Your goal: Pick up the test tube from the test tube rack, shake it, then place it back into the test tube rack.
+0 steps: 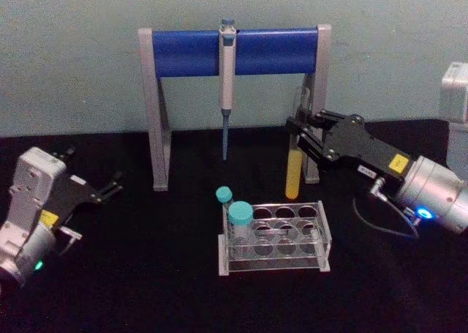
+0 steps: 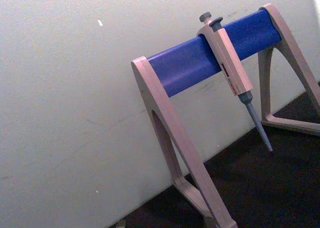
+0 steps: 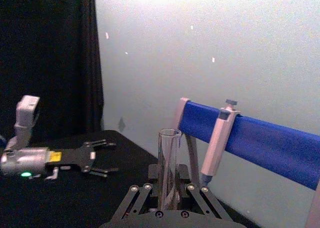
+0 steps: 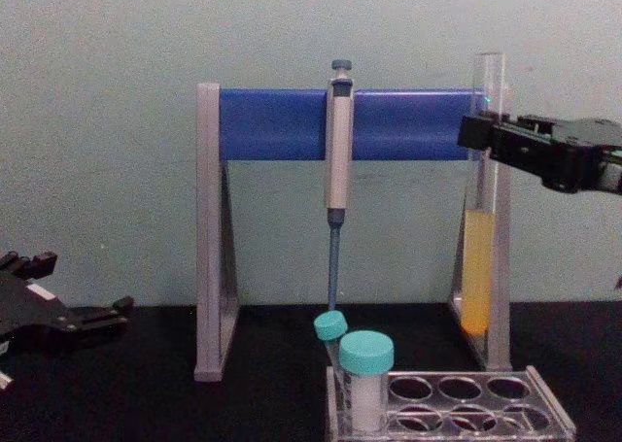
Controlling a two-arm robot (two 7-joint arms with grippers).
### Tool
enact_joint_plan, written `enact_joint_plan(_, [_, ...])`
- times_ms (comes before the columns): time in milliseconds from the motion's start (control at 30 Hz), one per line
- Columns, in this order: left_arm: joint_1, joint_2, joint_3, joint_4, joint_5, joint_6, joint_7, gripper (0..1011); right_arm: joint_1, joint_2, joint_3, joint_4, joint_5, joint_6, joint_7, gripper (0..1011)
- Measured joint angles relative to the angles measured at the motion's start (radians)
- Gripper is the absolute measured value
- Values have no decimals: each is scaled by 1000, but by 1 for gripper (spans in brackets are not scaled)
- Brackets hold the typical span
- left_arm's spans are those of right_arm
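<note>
The test tube (image 1: 292, 173) hangs upright in the air, yellow liquid in its lower part, its bottom just above and behind the test tube rack (image 1: 322, 234). My right gripper (image 1: 298, 128) is shut on the tube's upper part, reaching in from the right. In the chest view the test tube (image 4: 477, 287) stands clear above the rack (image 4: 549, 415), held by the right gripper (image 4: 483, 136). The right wrist view shows the tube's open mouth (image 3: 169, 138) rising between the fingers. My left gripper (image 1: 113, 185) rests open at the far left, holding nothing.
Two teal-capped tubes (image 1: 240, 216) stand in the rack's left holes. Behind it is the grey-and-blue pipette stand (image 1: 190, 51) with a pipette (image 1: 227, 84) hanging from its bar. A white part of my right arm shows at the far right.
</note>
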Motion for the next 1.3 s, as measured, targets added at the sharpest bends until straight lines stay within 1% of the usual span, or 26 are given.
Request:
enact_joint_plan(167, [0,0,0,0,0,0,0,1001,-19,20,1,-1,25,-23,17,229])
enact_joint_plan(367, [0,0,0,0,0,0,0,1001,-26,26,-4,22,44,-43,23,229])
enact_joint_plan(700, [0,0,0,0,0,0,0,1001,-5,9,-26,68,50,-63,31,229])
enact_joint_plan(1000, [0,0,0,0,0,0,0,1001,18,-18,-44,120,40,-82,31,229])
enact_joint_plan(1300, [0,0,0,0,0,0,0,1001,33,-33,-58,154,26,-84,32,229])
